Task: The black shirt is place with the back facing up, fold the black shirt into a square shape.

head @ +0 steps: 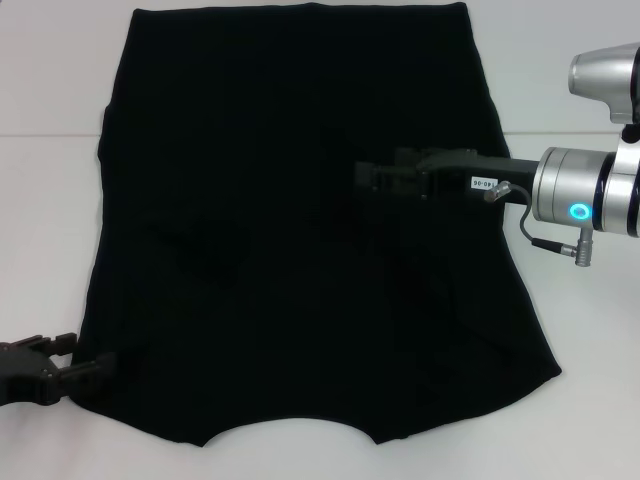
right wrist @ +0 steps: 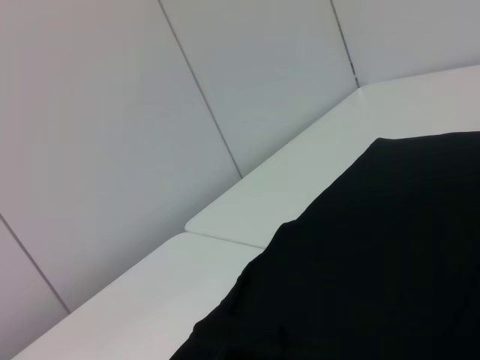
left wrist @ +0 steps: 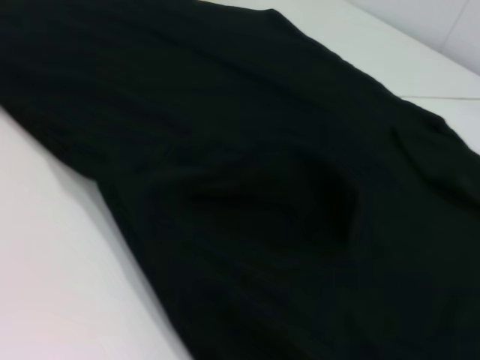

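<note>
Head view shows the black shirt [head: 300,200] spread flat across the white table [head: 50,200], filling most of the middle, neckline curve at the near edge and straight hem at the far edge. Sleeves folded in, so both long sides run as plain edges; no lettering in sight. Faint creases near the middle and toward the near left.

Right gripper [head: 365,178] reaching in from the right, level over the middle of the shirt, fingers pointing left; black against black, but spread open; cannot tell whether touching the fabric. Silver wrist with a lit blue ring just beyond the shirt's right edge.

Left gripper [head: 85,358] low at the near left corner, fingertips right at the shirt's corner edge; jaws open, not clamped on the cloth.

Left wrist view filled with dark rumpled fabric and a strip of table. Right wrist view shows the shirt's edge on the table with pale wall panels [right wrist: 150,112] behind.
</note>
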`<state>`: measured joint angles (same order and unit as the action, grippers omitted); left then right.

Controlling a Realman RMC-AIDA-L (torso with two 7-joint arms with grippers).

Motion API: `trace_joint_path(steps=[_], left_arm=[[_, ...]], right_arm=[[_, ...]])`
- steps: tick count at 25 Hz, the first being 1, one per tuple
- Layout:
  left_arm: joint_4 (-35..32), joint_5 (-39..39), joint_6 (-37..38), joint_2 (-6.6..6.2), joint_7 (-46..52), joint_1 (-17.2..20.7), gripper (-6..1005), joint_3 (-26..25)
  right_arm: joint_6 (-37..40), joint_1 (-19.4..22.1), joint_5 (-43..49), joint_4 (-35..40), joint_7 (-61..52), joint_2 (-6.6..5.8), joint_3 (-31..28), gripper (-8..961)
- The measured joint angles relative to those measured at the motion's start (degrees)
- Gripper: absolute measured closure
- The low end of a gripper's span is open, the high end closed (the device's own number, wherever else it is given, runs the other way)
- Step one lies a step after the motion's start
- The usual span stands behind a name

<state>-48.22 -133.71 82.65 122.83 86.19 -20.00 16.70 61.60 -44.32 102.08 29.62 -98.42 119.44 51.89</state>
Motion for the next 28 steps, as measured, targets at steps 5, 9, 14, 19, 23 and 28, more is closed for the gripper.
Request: trace_joint_path(steps=[5, 9, 14, 19, 23, 28], left_arm=[[0.3, -0.8, -3.2, 0.20, 0.9, 0.1, 265, 0.3], [0.3, -0.8, -3.2, 0.44, 0.8, 0.0, 357, 0.4], [0.3, -0.7, -3.0, 0.47, 0.8, 0.0, 527, 0.4], [0.3, -0.7, -2.8, 0.35, 1.0, 0.1, 667, 0.2], [0.4, -0.3, -2.2, 0.23, 1.1, 0.1, 814, 0.0], [0.4, -0.2, -1.3, 0.26, 1.3, 0.2, 955, 0.1]], right_arm=[[0.2, 0.1, 0.0, 0.0, -0.1, 0.00, -0.1, 56], [0.3, 0.1, 0.0, 0.0, -0.1, 0.00, -0.1, 56], [0.3, 0.1, 0.0, 0.0, -0.1, -0.01, -0.1, 56], [0.0, 0.4, 0.1, -0.1, -0.6, -0.34, 0.1, 55], [-0.6, 1.5, 0.6, -0.2, -2.7, -1.09, 0.0, 55], [3.9, 3.9, 4.9, 0.6, -7.5, -4.52, 0.3, 56]])
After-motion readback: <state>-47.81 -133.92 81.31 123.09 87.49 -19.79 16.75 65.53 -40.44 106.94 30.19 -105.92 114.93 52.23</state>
